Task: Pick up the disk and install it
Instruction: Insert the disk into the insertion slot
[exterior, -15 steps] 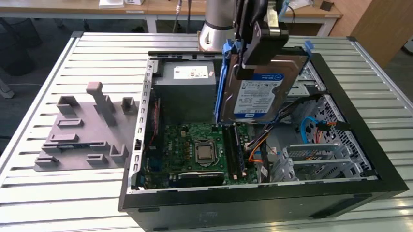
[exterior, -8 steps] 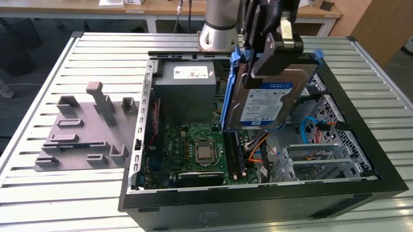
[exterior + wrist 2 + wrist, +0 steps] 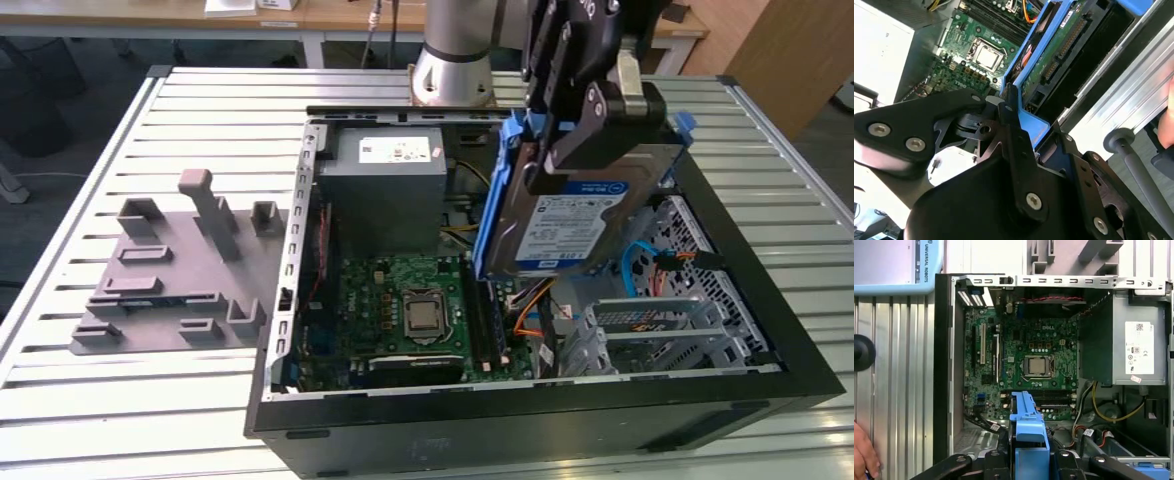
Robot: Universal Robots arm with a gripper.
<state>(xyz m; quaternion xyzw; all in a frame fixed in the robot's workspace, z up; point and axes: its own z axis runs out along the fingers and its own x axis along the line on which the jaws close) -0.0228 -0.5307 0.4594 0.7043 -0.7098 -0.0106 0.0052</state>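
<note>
Currently the gripper [image 3: 594, 140] is clamping the disk [image 3: 574, 230], which is hanging directly below it, long axis nearly upright, above the drive cage [image 3: 663, 325] at the exterior view's right of the computer case [image 3: 534, 425].

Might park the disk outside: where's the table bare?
Bare table slats lie around the grey fixture plate on the exterior view's left and beside the computer case on that view's right. Inside it, below the held disk, motherboard, power supply and cables crowd.

Our exterior view shows the table [image 3: 80, 180] evenly bright at nine o'clock. In the second wrist view, glare whitens the box [image 3: 881, 50].
</note>
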